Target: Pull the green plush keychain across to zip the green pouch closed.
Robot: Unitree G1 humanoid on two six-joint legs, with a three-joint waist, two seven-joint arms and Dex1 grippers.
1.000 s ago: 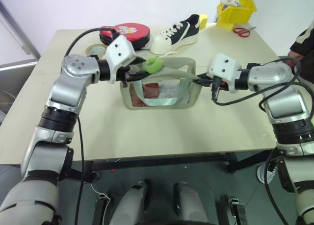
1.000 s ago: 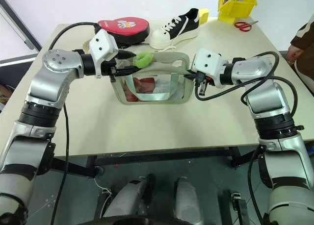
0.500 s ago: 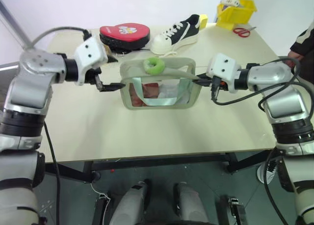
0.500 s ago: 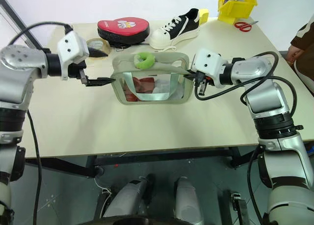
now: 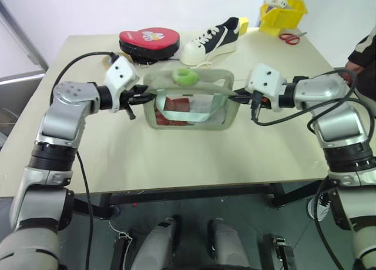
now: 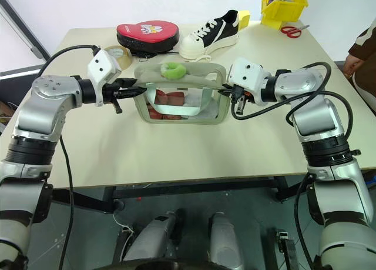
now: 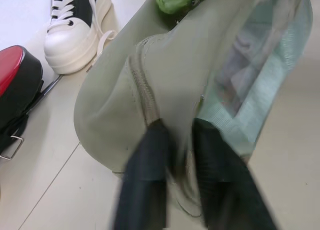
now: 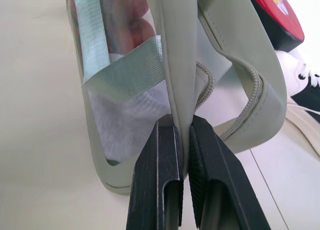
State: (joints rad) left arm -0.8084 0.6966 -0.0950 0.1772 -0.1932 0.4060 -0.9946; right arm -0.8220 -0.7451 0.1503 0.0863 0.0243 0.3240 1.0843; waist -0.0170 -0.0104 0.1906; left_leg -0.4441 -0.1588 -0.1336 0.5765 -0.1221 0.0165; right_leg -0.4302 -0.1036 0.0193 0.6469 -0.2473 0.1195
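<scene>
Green pouch [image 6: 181, 99] stands upright mid-table [image 6: 176, 152], clear window facing the robot, held at its right end. Left gripper [image 6: 134, 92] is closing on the pouch's left end; in left wrist view its fingers [image 7: 150, 155] are still slightly apart around the sage fabric by the zipper seam. Right gripper [image 6: 228, 92] is closed tight on the pouch's right edge, black pads [image 8: 167, 155] squeezing the rim. Green plush keychain [image 6: 173, 70] sits atop the pouch, approx. mid-zipper. Behind the pouch: red oval case [image 6: 147, 32], black-and-white sneaker [image 6: 209, 33]; tape roll [image 6: 120, 55] behind its left end. Yellow bin [image 6: 283, 9] w/ scissors [image 6: 290, 30] far right of the pouch.
</scene>
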